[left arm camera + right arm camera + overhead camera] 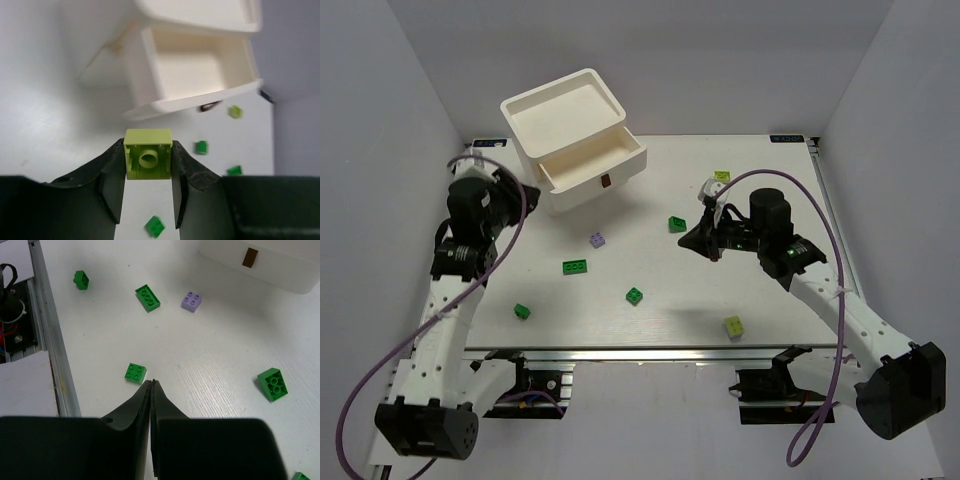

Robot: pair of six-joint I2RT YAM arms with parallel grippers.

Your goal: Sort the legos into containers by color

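The white square plastic drawer unit [560,115] stands at the far left of the white table [770,290]. Its tray top faces up, and one shallow white drawer [592,160] is pulled out, with a small brown handle [605,182] on its front. Tiny studded plastic bricks lie scattered on the table, well apart:
- a light purple brick [598,240]
- a flat green brick [575,266]
- a square green brick [634,296]
- a small green brick [522,311] near the left arm
- a dark green brick [676,224] just beside the right gripper
- a yellow-green brick [722,176] toward the far edge
- a pale yellow brick [733,326] near the front edge

In the left wrist view the loose bricks beyond the drawer are blurred, and their studs cannot be made out. The right wrist view cuts off most of the drawer front, and one green piece shows only as a sliver at the bottom right corner. From above, a small pale thing beside the right gripper is too small to identify.

The left gripper [148,150] sits just beside the unit's left side. It clamps a pale yellow-green square brick [148,137] between its two black fingers [111,175], which are parted just enough to take it. The brick's hollow underside faces the camera, below the open drawer in that view. The right gripper [151,390] is over the middle of the table with its fingers pressed tip to tip and nothing between them. The square green brick lies well below the tips.
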